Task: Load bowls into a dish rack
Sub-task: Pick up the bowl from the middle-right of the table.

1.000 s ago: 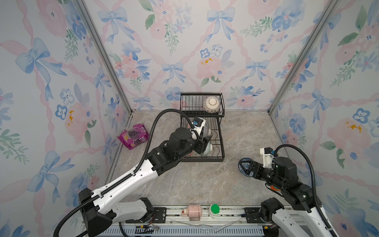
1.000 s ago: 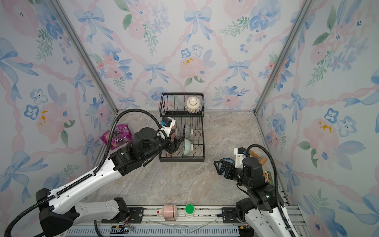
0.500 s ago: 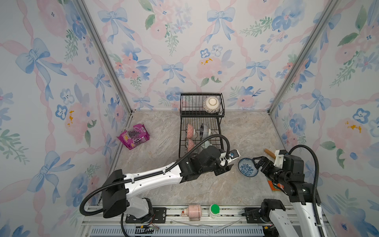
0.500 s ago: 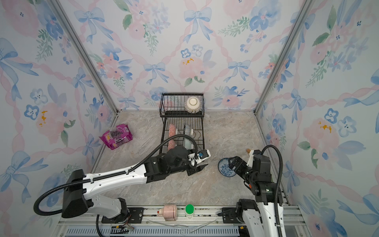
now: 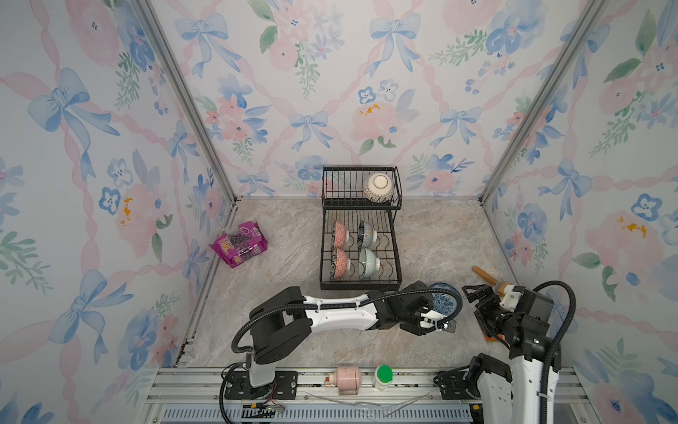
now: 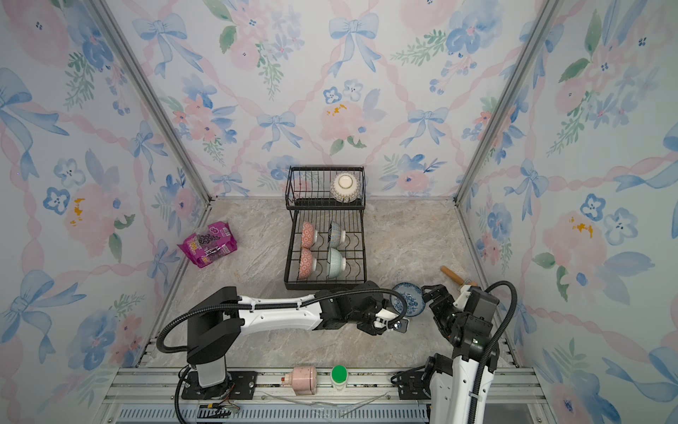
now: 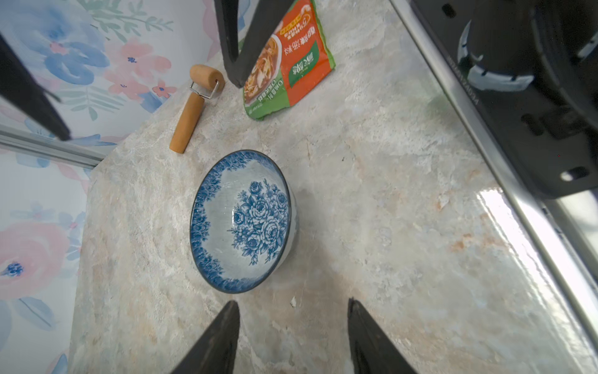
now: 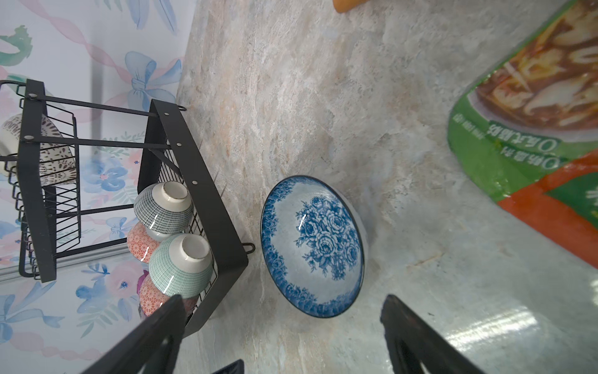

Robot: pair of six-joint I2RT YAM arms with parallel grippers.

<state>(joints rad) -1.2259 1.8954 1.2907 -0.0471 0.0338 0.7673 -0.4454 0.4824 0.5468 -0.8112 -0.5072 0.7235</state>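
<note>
A blue floral bowl [image 5: 448, 301] [image 6: 411, 304] sits upright on the table just off the dish rack's [image 5: 359, 285] front right corner. My left gripper [image 5: 436, 312] [image 7: 293, 302] reaches in from the left, open and empty, its fingertips just short of the bowl's [image 7: 242, 223] rim. My right gripper [image 5: 477, 296] [image 8: 281, 311] hovers on the other side of the bowl [image 8: 312, 246], open and empty. The rack's [image 8: 194, 181] slotted tier holds several bowls on edge. Its basket tier holds a pale bowl [image 5: 379, 187] upside down.
A wooden roller [image 5: 483, 274] [image 7: 191, 110] and a green-orange soup packet [image 7: 288, 61] lie by the right wall behind my right arm. A purple snack bag [image 5: 240, 247] lies by the left wall. A pink bottle [image 5: 346, 378] and a green-capped jar [image 5: 383, 375] rest on the front rail.
My left arm has swung from the rack across to the front right, up to the blue bowl. My right arm has drawn back to the right, away from the bowl.
</note>
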